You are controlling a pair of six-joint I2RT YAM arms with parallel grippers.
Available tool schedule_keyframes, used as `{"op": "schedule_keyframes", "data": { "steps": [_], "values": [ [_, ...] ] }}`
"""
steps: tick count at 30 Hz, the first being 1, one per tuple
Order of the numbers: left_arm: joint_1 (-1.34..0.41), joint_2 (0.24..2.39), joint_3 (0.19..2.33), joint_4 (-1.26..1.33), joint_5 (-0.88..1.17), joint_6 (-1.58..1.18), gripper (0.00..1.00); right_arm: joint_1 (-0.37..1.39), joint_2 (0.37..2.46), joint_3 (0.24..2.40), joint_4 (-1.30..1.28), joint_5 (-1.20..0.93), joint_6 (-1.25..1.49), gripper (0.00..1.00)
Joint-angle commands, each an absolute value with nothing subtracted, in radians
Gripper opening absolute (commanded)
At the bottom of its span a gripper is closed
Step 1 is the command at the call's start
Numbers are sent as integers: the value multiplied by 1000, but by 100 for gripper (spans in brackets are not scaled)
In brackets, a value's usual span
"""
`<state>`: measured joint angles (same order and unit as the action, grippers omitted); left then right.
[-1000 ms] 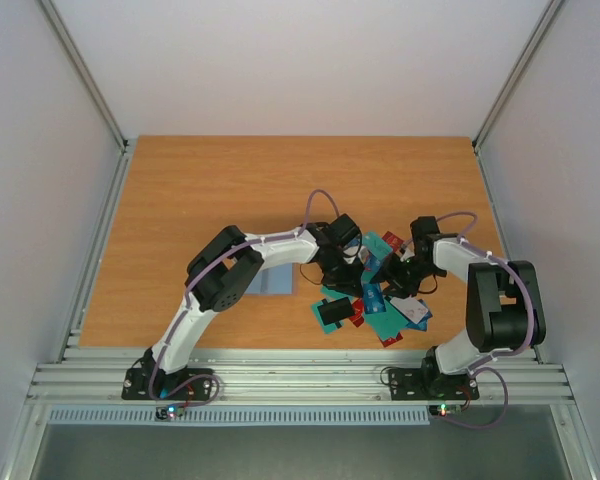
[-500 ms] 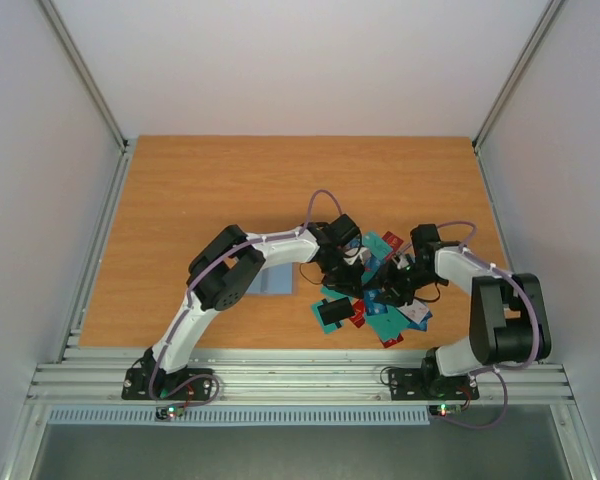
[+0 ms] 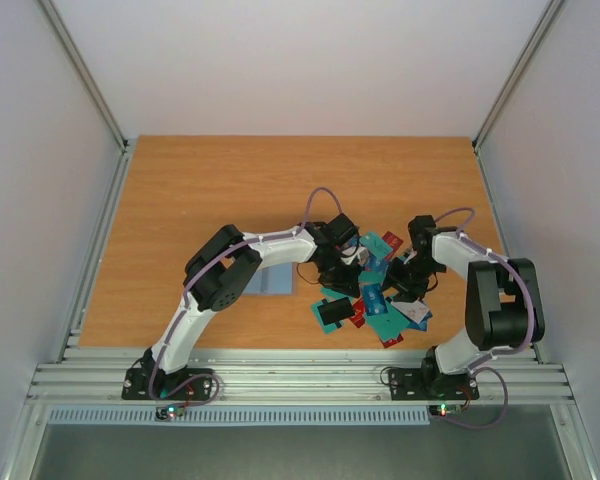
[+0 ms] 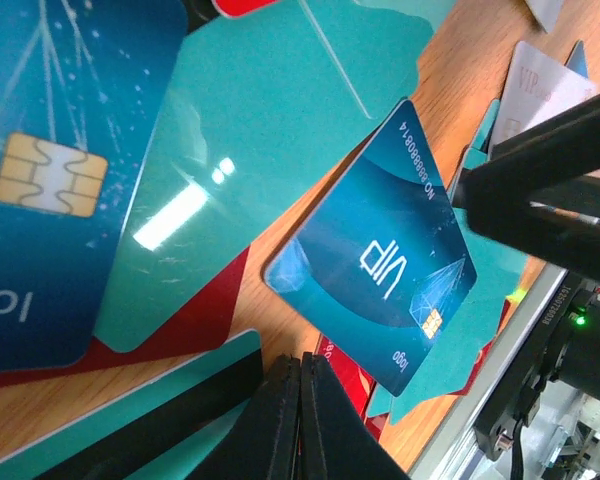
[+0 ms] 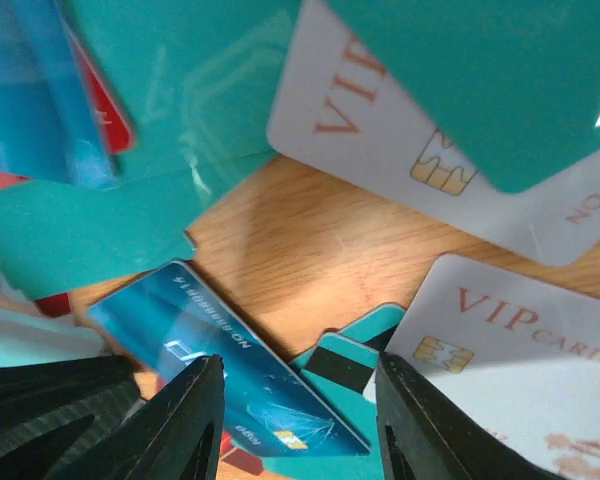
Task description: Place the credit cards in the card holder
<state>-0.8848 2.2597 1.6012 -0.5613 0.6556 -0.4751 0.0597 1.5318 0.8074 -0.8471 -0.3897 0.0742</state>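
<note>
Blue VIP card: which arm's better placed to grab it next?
Right, probably. The right gripper is open, with the blue VIP card lying partly between its fingers. The left gripper is shut, the card ahead of its tips.

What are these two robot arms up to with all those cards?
A loose pile of credit cards lies on the table. The left gripper is shut, low beside a blue VIP card. The right gripper hangs open above the pile. The card holder lies flat to the left of the pile, apart from both grippers.
</note>
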Motion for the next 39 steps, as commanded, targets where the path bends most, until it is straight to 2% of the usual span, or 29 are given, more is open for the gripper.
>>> {"op": "schedule_keyframes", "data": {
  "steps": [1,6,11,19,30,35,39],
  "values": [
    [-876,2262,1588,-633,581,-441,5,97,1612,802,-855,-366,73,43],
    [-869,2263,1584,-637,588,-434,5,154,1597,731,-819,-431,102,44],
    [-852,2259,1560,-632,588,-427,5,189,1554,663,-731,-618,159,44],
    [-796,2221,1491,-607,596,-428,5,245,1540,688,-649,-801,199,44],
    [-799,2134,1491,-693,544,-366,5,245,1390,747,-887,-540,151,44],
    [-808,2167,1537,-719,540,-351,6,245,1366,729,-876,-478,180,44],
    [-823,2141,1534,-739,523,-341,6,244,1428,789,-828,-455,161,41]
  ]
}}
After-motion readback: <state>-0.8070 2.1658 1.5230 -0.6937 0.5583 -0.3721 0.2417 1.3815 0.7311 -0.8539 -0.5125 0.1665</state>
